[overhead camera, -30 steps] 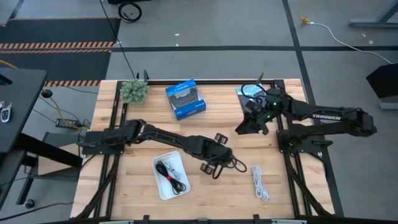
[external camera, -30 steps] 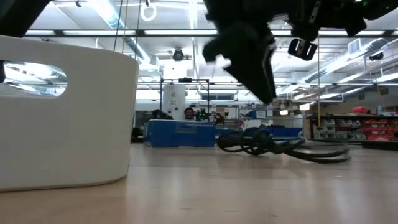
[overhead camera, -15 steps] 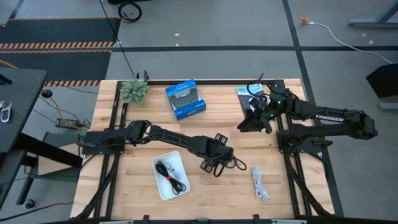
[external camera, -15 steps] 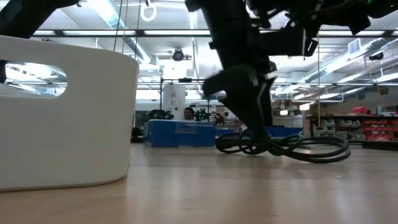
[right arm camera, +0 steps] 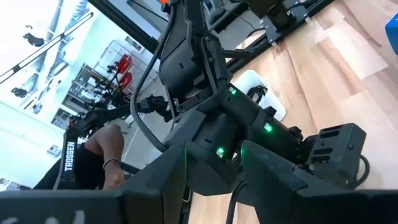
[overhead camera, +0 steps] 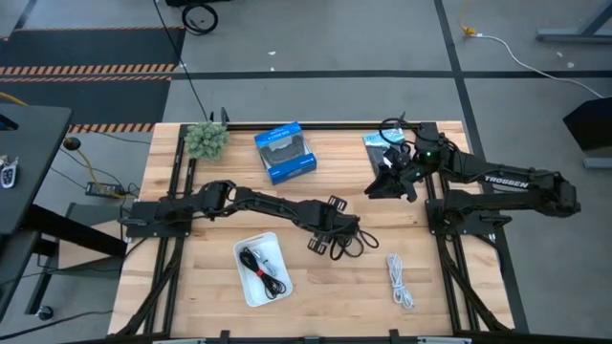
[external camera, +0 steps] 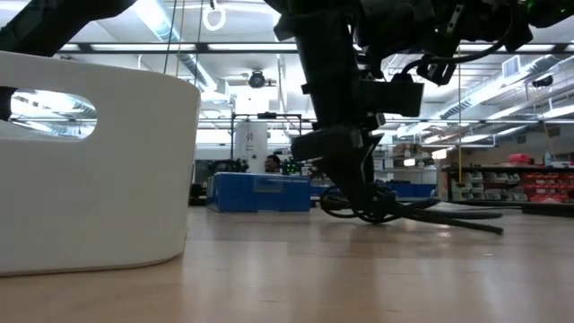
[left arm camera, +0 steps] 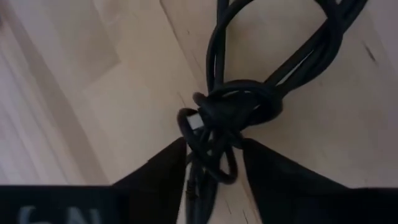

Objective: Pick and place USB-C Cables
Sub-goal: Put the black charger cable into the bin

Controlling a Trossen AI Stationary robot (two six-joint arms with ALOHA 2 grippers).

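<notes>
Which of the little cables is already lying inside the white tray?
The black-and-red cable: it lies in the white tray. The black cable sits at the left gripper, and the white cable lies on bare table.

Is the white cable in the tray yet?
No, the white cable lies on the bare table, right of the tray.

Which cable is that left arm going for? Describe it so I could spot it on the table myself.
Start at the white tray near the table's front edge; it already holds a black-and-red cable. Just beside it, toward the table's middle, the left gripper sits over a black cable, its fingers either side of the knotted middle. It is all black, unlike the white cable lying farther right.
</notes>
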